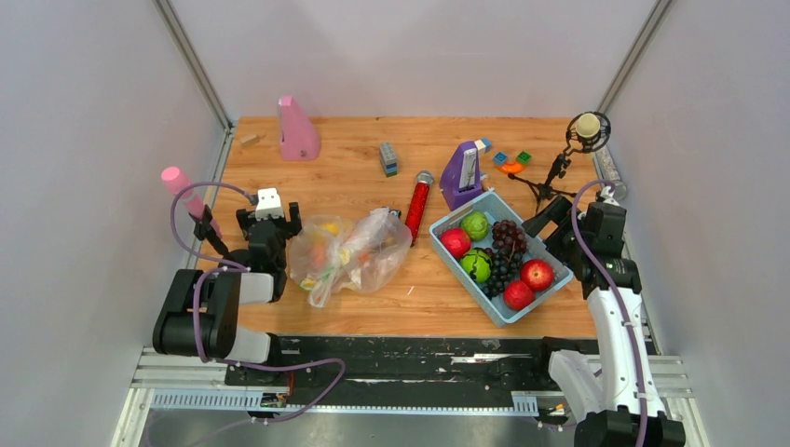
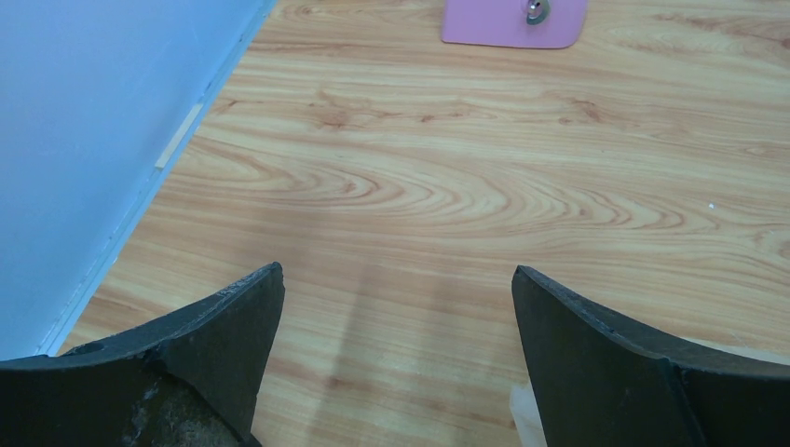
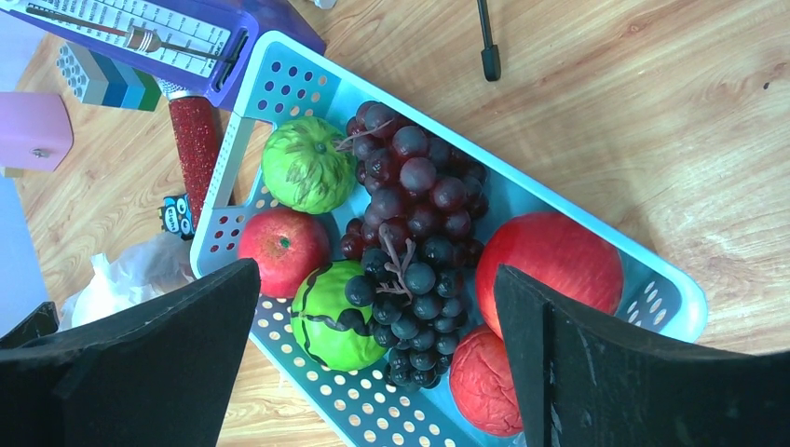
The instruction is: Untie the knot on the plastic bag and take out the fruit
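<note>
The see-through plastic bag (image 1: 352, 253) lies on the wooden table left of the blue tray. Small fruit shows through the film, a yellow piece (image 1: 329, 228) and an orange one (image 1: 319, 253). A bunched whitish lump at the bag's far right end (image 1: 384, 217) may be the knot; I cannot tell for sure. That crinkled end also shows in the right wrist view (image 3: 121, 277). My left gripper (image 1: 268, 220) is open and empty just left of the bag, over bare wood (image 2: 396, 279). My right gripper (image 1: 550, 223) is open and empty above the tray's right side (image 3: 377, 279).
The blue tray (image 1: 445, 250) holds red apples, green fruits and dark grapes (image 1: 506, 244). A red glitter microphone (image 1: 418, 207) lies between the bag and the tray, and a purple metronome stands behind the tray's back left corner. A pink block (image 1: 298, 130), toy bricks and a small tripod (image 1: 559, 168) stand at the back.
</note>
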